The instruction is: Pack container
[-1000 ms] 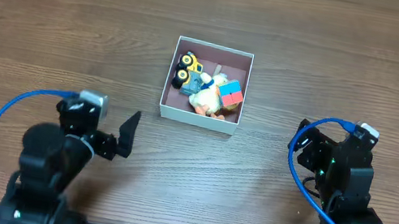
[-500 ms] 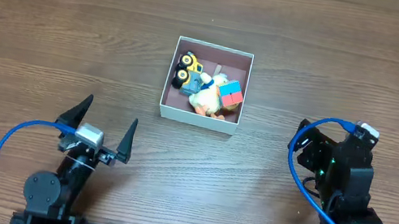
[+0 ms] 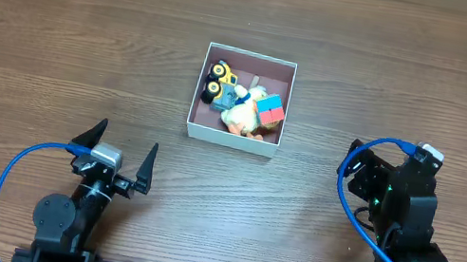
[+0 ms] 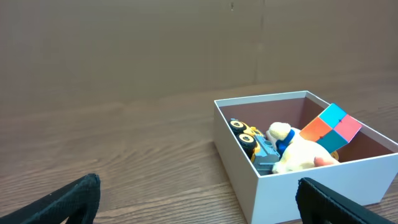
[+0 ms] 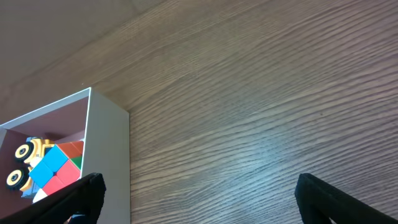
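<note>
The container [image 3: 232,137], a square white box with a dusty pink inside, sits at the table's centre. It holds a yellow toy truck [image 3: 218,78], a colour cube [image 3: 269,109], and a pale plush toy [image 3: 239,113]. It also shows in the left wrist view [image 4: 249,168] and the right wrist view [image 5: 106,143]. My left gripper [image 3: 119,157] is open and empty, near the front edge, left of the container. My right gripper [image 5: 199,193] is open and empty, over bare wood right of the container; in the overhead view its fingers show at the arm's left side.
The wooden table [image 3: 58,33] spreads all round the container. Blue cables loop beside each arm base [image 3: 8,178].
The left arm has pulled back toward the front edge and turned, so its open fingers now point toward the container. The right arm has not moved.
</note>
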You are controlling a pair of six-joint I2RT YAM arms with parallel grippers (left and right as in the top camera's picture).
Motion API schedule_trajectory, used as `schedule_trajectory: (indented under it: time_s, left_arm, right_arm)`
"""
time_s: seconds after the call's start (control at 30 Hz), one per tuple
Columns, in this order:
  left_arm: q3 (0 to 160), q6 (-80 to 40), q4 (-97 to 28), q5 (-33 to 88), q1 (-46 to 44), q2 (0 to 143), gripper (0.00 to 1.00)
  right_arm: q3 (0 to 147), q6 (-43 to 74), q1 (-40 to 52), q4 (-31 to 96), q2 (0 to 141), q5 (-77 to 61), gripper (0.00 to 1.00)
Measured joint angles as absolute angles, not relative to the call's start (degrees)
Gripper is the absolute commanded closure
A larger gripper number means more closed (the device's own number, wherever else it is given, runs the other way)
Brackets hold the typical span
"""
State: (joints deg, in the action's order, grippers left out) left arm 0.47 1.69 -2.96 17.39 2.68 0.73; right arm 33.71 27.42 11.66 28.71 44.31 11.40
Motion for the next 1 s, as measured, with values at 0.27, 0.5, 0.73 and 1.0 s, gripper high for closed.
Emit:
schedule_trajectory:
  time_s: [0.27,0.5,0.73,1.0]
  left_arm:
    - [0.47,1.69,-2.96,17.39,2.68,0.73,0.00]
    - [0.47,1.69,-2.96,17.39,2.68,0.73,0.00]
    - [0.47,1.69,-2.96,17.37,2.68,0.73,0.00]
    - [0.47,1.69,-2.96,17.37,2.68,0.73,0.00]
  right_arm:
    - [33.71,27.44,11.66,28.71,44.29,11.40,0.00]
    - [33.71,27.44,11.66,29.76,44.31,11.44,0.00]
    - [33.69,27.40,11.66,36.23,38.06,13.08,0.00]
    - [32.34,17.12,6.04,36.40,22.55,13.26,0.00]
